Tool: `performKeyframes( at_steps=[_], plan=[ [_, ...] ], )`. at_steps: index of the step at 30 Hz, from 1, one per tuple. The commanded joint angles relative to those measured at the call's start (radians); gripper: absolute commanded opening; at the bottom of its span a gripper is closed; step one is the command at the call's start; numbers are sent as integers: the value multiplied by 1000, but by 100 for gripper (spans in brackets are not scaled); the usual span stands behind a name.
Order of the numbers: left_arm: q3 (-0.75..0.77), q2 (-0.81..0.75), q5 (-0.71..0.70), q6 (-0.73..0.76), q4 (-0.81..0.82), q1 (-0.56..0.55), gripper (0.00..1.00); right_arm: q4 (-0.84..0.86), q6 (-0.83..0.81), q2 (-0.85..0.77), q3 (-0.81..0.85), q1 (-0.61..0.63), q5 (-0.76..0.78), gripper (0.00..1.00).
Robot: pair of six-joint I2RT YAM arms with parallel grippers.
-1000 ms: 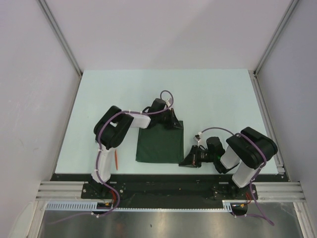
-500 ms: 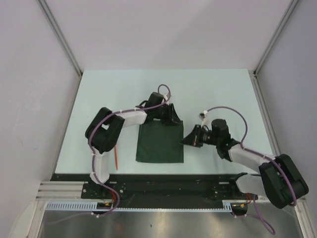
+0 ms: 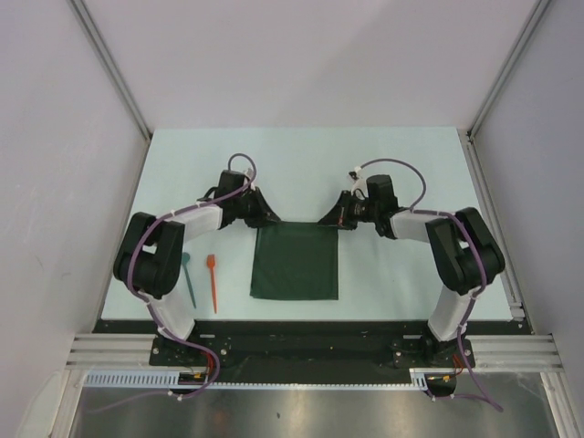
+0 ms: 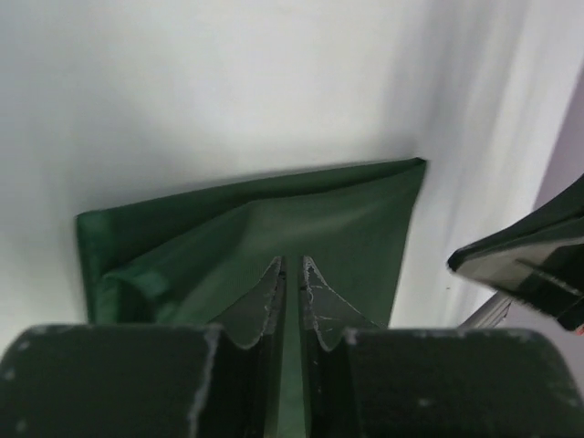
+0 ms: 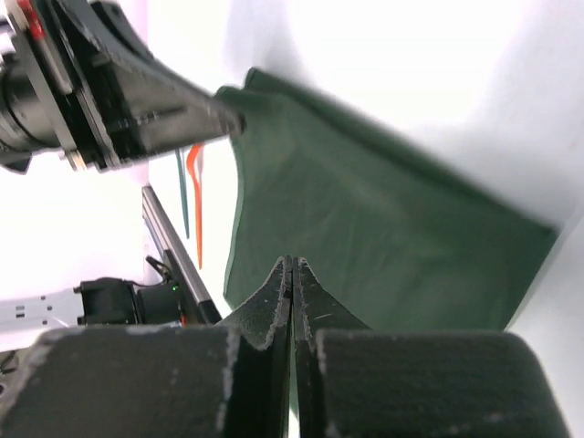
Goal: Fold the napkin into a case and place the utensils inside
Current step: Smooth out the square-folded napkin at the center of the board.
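Both utensils (image 3: 213,281) lie outside at left, no case folded yet — your left gripper (image 3: 262,219) is shut just above the napkin (image 3: 295,261)'s far edge, your right gripper (image 3: 330,217) is pressed together.

I worked in a lab test cell; plain white walls (image 3: 55,182) boxed my pale bench (image 3: 411,164); aluminium rails (image 3: 109,347) edged it.

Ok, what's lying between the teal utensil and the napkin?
The orange-red utensil, touching neither the teal utensil nor the napkin; the top view shows it.
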Motion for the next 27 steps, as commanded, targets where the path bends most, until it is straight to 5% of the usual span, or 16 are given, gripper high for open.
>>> performKeyframes(
  at_steps=[1, 8, 27],
  plan=[
    [3, 24, -22, 43, -49, 15, 12, 66, 24, 108, 78, -11, -58, 0],
    [97, 97, -67, 119, -184, 65, 11, 118, 30, 203, 83, -50, -81, 0],
    [135, 197, -122, 146, -198, 128, 10, 144, 5, 344, 123, -134, -106, 0]
  ],
)
